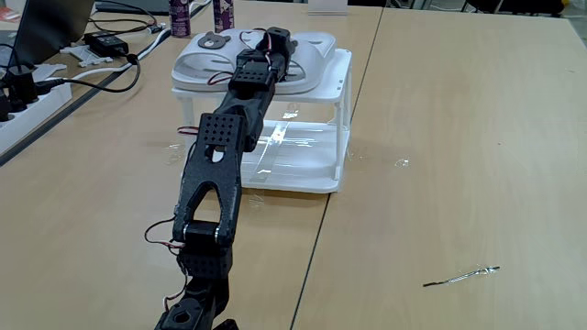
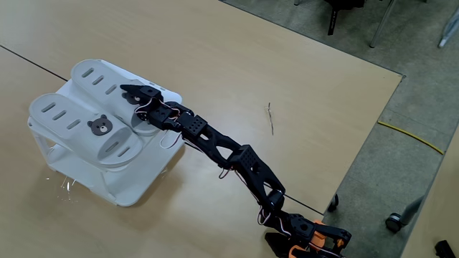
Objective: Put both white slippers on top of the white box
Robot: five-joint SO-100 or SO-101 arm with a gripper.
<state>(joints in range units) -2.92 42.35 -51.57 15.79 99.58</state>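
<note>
The white slippers (image 2: 79, 118) are laid on the ribbed white box (image 2: 133, 183); one is partly hidden by the claw (image 2: 129, 92), whose opening cannot be told.

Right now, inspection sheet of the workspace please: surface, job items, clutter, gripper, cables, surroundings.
Surface: light wood table, seam between panels.
Job's things: both white slippers lie side by side on top of the white box; bear badge visible on one.
Clutter: thin wire scrap on the table; two purple bottles behind the box.
Gripper: gripper reaches over the far slipper; open or shut unclear.
Cables: black leads and power strip at the left in a fixed view; yellow cable on the floor.
Surroundings: grey floor, chair casters.
</note>
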